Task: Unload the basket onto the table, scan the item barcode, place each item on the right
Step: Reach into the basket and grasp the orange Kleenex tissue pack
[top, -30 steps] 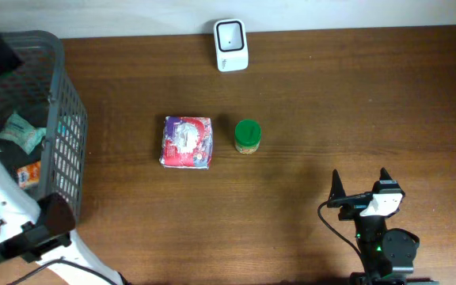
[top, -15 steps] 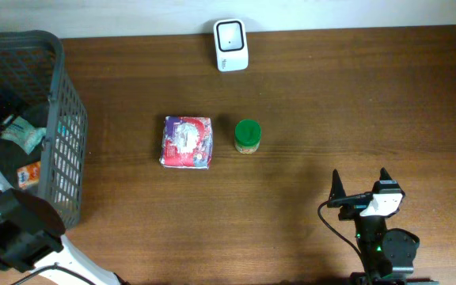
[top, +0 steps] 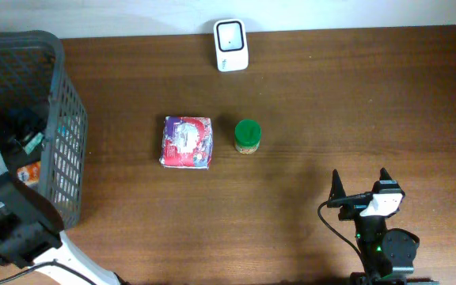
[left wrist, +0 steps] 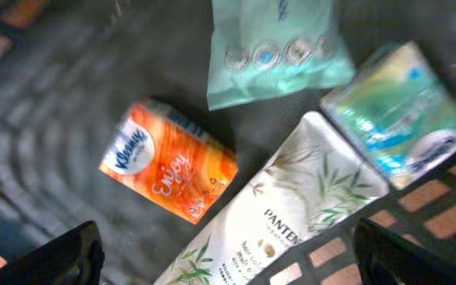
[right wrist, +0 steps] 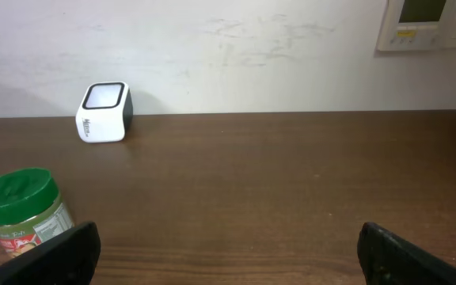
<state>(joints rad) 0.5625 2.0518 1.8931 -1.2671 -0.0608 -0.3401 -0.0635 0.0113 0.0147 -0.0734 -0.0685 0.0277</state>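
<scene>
– Brown wood table (top: 331,95), white wall behind, scanner (top: 231,45) parked at 12 o'clock on the far edge. So which item is up for scanning? One arm's over the grey basket (top: 68,134) at 9 o'clock.

– Going by the left wrist view, I'd bet on the Pantene tube (left wrist: 291,207). That's where the left gripper (left wrist: 228,255) hangs, above the basket's contents, jaws spread wide with nothing in them. The tube lies right between the fingers, running from about 7 o'clock up to 2 o'clock. Can't tell how far above it the fingers are, the shot's blurry.

– What about the orange Kleenex pack (left wrist: 169,170)?

– That sits at 11 o'clock from the gripper, just beside the tube, maybe touching it. Teal wipes pack (left wrist: 271,47) is at 12, blue-green packet (left wrist: 398,119) at 2.

– How would the tube handle?

– My guess: fairly light, glossy plastic so kinda slippery, squashy in the belly. I'd pinch across its narrow width near the middle, gently, so it doesn't pop out of the jaws or droop at one end. No barcode shows on this face, so it's probably on the back and the tube needs turning toward the scanner.

– And the other arm?

– The right gripper (top: 360,184) is at 5 o'clock on the table, wide open too, empty, well apart from the tissue pack (top: 187,142) and the green-lidded jar (top: 247,136) in the middle.
</scene>
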